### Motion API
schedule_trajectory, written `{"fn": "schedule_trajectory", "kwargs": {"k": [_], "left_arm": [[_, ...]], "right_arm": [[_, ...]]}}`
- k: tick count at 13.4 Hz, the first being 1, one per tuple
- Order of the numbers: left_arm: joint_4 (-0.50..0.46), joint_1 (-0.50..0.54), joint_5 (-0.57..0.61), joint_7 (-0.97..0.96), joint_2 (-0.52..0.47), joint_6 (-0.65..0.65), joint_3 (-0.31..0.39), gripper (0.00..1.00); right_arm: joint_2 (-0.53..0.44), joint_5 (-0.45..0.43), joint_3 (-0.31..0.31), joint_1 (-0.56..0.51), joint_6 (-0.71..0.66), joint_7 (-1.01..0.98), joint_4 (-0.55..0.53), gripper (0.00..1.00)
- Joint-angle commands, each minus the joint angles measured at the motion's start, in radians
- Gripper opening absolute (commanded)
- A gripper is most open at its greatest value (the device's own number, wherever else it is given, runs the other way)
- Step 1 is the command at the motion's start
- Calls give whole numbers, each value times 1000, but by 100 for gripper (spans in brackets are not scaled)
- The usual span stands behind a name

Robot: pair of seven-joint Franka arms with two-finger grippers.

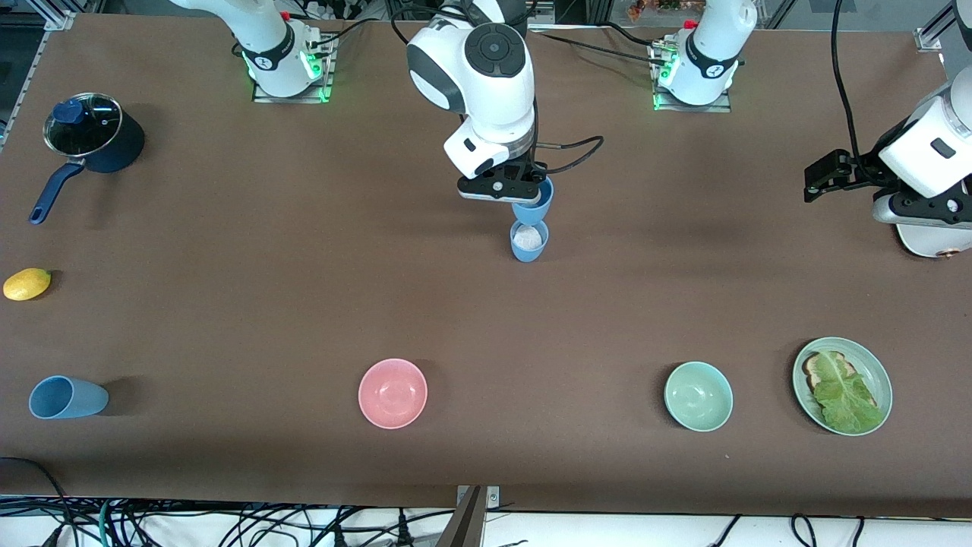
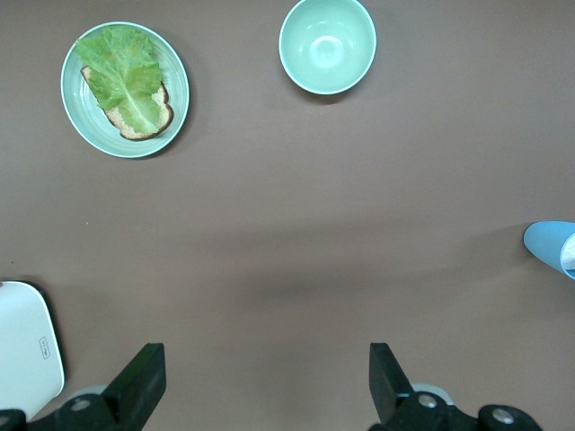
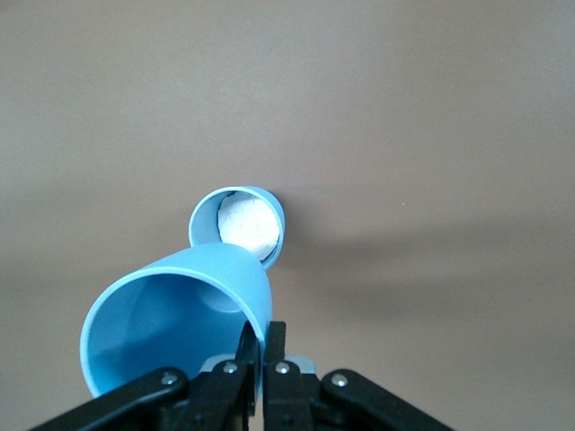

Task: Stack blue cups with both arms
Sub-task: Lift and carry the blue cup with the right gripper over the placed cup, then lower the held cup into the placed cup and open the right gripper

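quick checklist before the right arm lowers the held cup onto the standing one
1. Grip: the right gripper is shut on the rim wall of the held light-blue plastic cup: ok.
2. Alignment: the held cup hangs over the upright light-blue cup, but it looks tilted in the right wrist view: cannot tell if centred.
3. Target free inside: something white sits in the upright cup, so the held cup may not seat fully: not ok.
4. Left gripper waits open over bare table at its own end, away from the stack: ok.
5. Third light-blue cup stands upright near the right arm's end, not yet stacked: not ok.
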Motion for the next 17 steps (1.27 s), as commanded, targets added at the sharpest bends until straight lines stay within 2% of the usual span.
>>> {"fn": "schedule_trajectory", "kwargs": {"k": [1, 6, 17], "left_arm": [[25, -48, -23, -4, 6, -28, 58, 100], [25, -59, -21, -4, 0, -42, 75, 100], [26, -44, -23, -1, 0, -45, 75, 100]], "right_arm": [[42, -26, -13, 14, 7, 22, 50, 0], [102, -40, -29, 14, 16, 19, 115, 0], [116, -41, -27, 21, 35, 25, 106, 0]]}}
